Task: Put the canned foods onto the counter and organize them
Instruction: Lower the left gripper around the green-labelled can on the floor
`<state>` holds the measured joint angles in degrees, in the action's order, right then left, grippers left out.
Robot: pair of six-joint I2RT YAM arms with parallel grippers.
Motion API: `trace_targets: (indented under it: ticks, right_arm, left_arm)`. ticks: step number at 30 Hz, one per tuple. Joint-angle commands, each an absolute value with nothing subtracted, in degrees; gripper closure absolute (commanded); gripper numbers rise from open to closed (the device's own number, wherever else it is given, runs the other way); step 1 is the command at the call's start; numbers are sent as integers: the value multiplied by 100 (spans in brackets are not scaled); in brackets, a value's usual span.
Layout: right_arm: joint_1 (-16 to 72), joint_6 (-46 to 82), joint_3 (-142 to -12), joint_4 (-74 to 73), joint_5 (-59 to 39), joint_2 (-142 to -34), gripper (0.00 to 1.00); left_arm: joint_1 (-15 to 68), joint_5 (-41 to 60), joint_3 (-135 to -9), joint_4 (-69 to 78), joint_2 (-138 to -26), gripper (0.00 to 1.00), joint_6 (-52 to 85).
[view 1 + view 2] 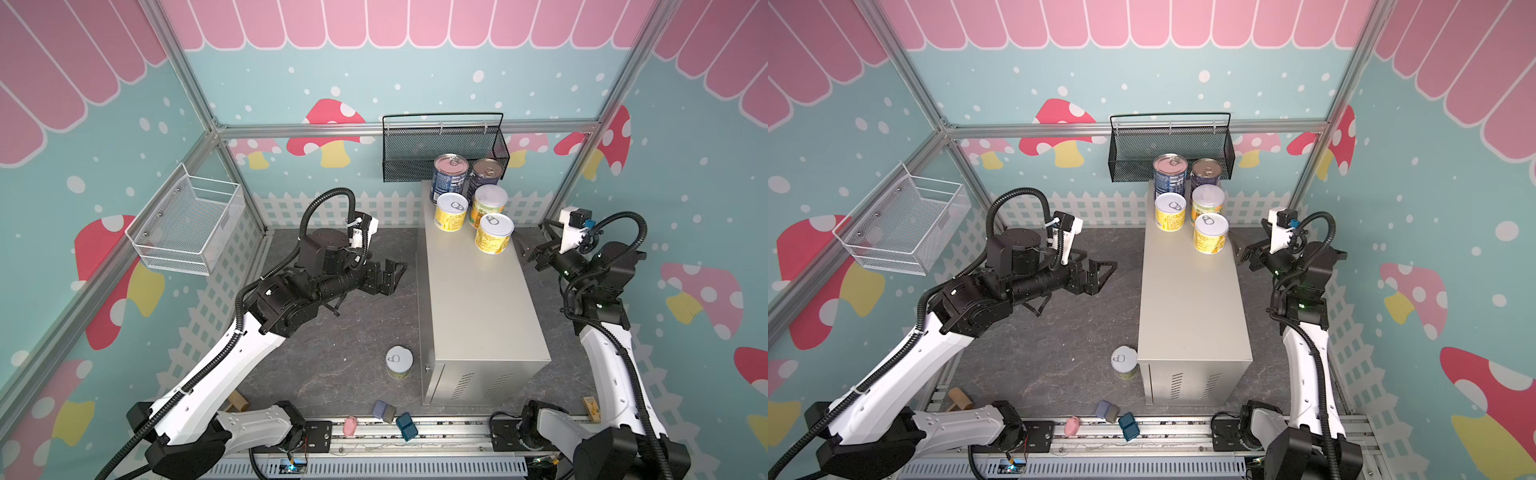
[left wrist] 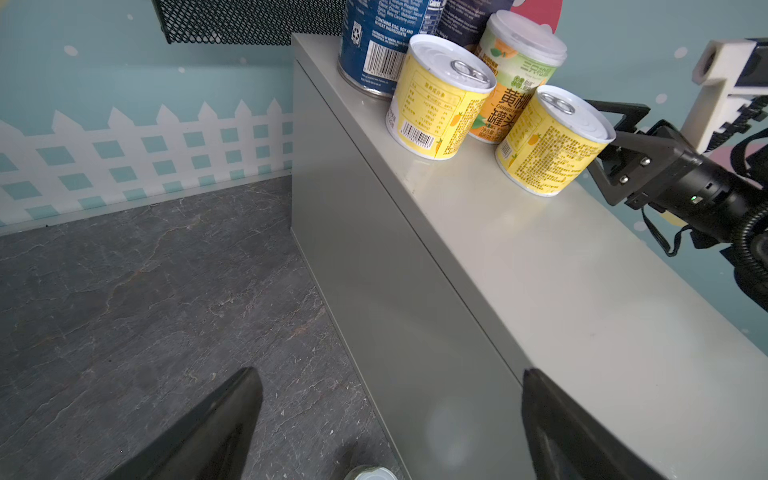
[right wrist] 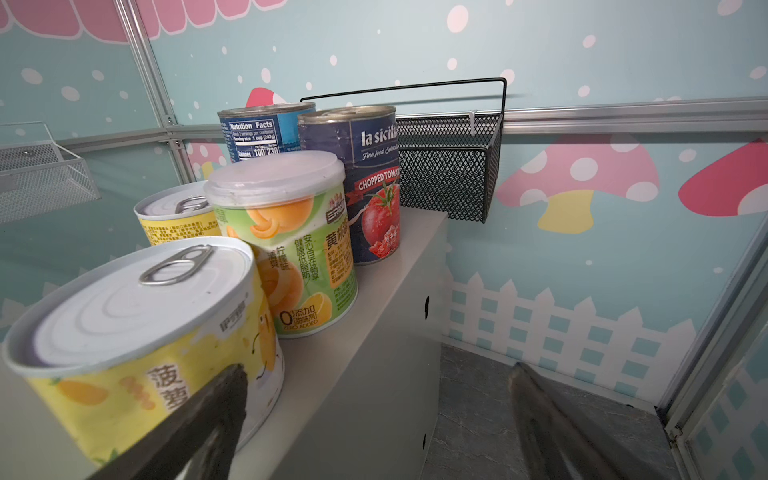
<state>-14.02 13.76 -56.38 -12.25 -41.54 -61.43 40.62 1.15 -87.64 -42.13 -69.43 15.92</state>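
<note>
While five of the canned foods stand upright, close together, on the far end of the counter [image 1: 478, 299], the sixth can [image 1: 399, 362] stands on the dark floor [image 1: 332, 332], just beside the near left corner of the counter. At the far edge of the counter we see the left blue can [image 1: 451, 176] and the right blue can [image 1: 486, 174], side by side. Nearer than them stand a yellow can [image 1: 451, 212] on the left and a capped can [image 1: 488, 201] on the right, and nearest of all stands the front yellow can [image 1: 493, 233]. The right gripper [image 1: 532, 239] is just to the right of this front yellow can, with jaws wide apart and nothing between them; whether one finger touches the label, we cannot tell. The left gripper [image 1: 397, 276] hangs over the floor, left of the counter, its jaws also apart and empty. A black mesh basket [image 1: 415, 158] hangs on the far wall behind the cans, and a white wire basket [image 1: 174, 241] on the left wall. Some small blocks [image 1: 384, 410] lie at the near edge.
</note>
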Motion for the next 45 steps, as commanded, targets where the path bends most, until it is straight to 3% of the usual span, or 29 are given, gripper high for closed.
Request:
trace_targets:
  ticks: [1, 14, 22, 33, 45]
  right_arm:
    - [-1337, 1336, -5689, -1334, -4311, -6045, 0]
    - [-1329, 1661, -5634, -1122, -3508, -5999, 1]
    - [-1328, 1753, -5724, -760, -3015, -5985, 1]
    - [-1327, 1749, -5810, -459, -2860, -5966, 1]
    - [-1327, 1591, -5801, -106, -2648, -5851, 0]
  left_arm:
    - [4034, 193, -8863, -4177, -6992, 2, 1631]
    - [3987, -472, -8505, -4155, -7060, 2, 2057]
    - [3471, -679, -7872, -4218, -6913, 2, 2709]
    - [3462, -406, -6190, -4181, -6507, 2, 3095]
    - [5106, -556, -4522, -3967, -6294, 1, 3801]
